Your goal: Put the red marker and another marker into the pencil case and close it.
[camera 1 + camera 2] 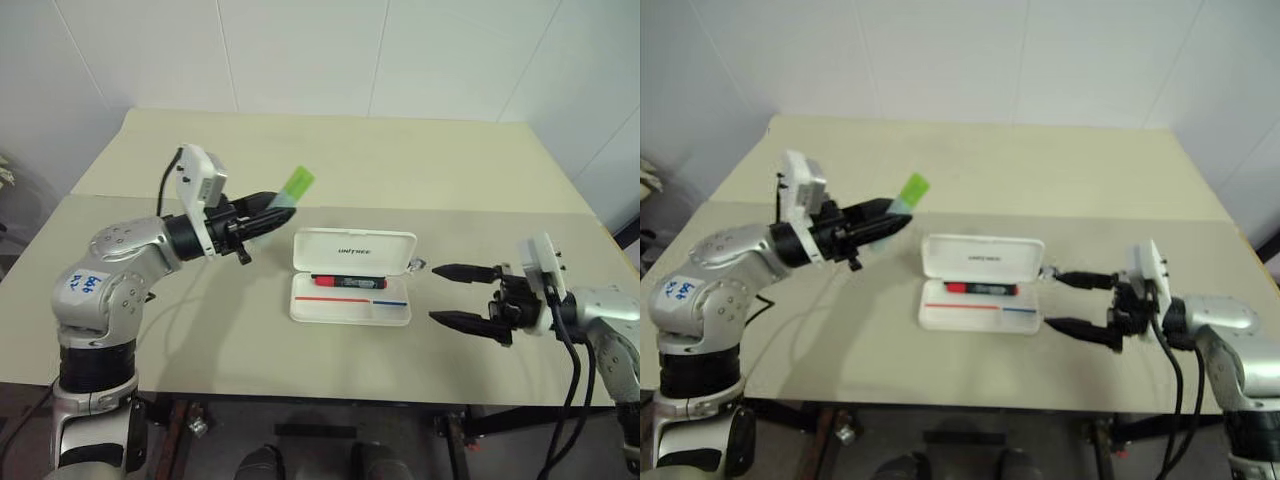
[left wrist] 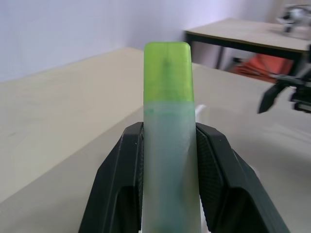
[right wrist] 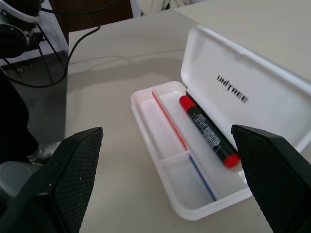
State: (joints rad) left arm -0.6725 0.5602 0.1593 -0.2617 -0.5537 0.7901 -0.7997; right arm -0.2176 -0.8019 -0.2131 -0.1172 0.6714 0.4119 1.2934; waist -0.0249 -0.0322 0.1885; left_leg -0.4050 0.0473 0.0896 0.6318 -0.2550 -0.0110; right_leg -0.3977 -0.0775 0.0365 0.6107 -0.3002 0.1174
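White and lying open at the frame's centre on the table (image 1: 200, 340), the pencil case (image 1: 352, 275) holds the red marker (image 1: 345, 282) in its tray, with the right gripper (image 1: 465, 296) spread wide and empty at lower right, while farther up left the left gripper (image 1: 268, 215) pinches the green highlighter (image 1: 293, 187).

Even, soft overhead light, bright; no harsh glare. Faint diffuse shadows on surface (image 1: 350, 160) beneath left arm and beside pencil case (image 1: 352, 277). Head views slightly soft. Left wrist view: highlighter (image 2: 168, 121) sharp, background blurred. Right wrist view: near jaws soft.
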